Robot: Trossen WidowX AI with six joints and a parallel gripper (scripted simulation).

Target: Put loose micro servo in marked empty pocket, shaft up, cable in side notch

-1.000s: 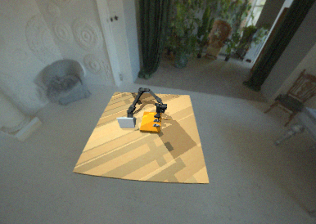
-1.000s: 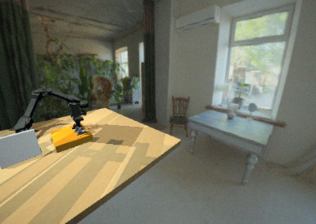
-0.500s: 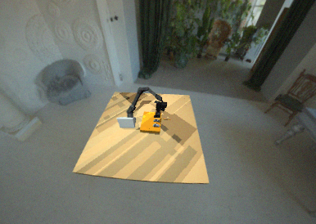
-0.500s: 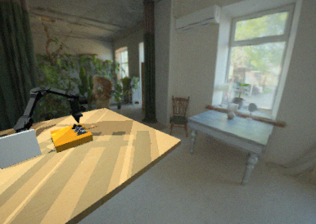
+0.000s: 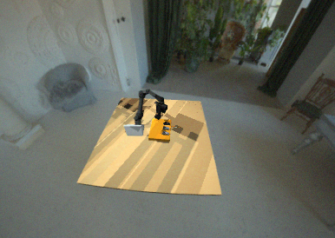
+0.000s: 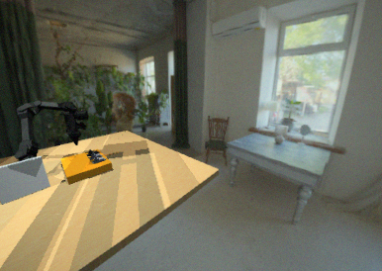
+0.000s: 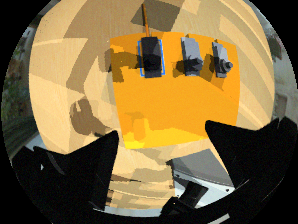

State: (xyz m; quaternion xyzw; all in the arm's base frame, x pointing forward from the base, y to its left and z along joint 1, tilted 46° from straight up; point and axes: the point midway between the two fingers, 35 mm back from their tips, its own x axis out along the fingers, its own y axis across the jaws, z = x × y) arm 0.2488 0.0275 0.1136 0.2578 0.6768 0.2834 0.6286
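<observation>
The loose micro servo, dark, lies inside the blue-outlined pocket on the orange deck. In the wrist view its round shaft end faces up toward the camera and looks level with its neighbours. Its orange cable runs straight out past the deck's far edge. Whether both ears lie fully flat, and how the cable lies in the notch, is too small to tell. My gripper is open and empty, above and to one side of the servo, not touching it.
Two grey servos sit in a row beside the dark one on the deck. A pale grey panel stands beside the deck, near the arm's base. The wooden table's front edge is well away from the deck.
</observation>
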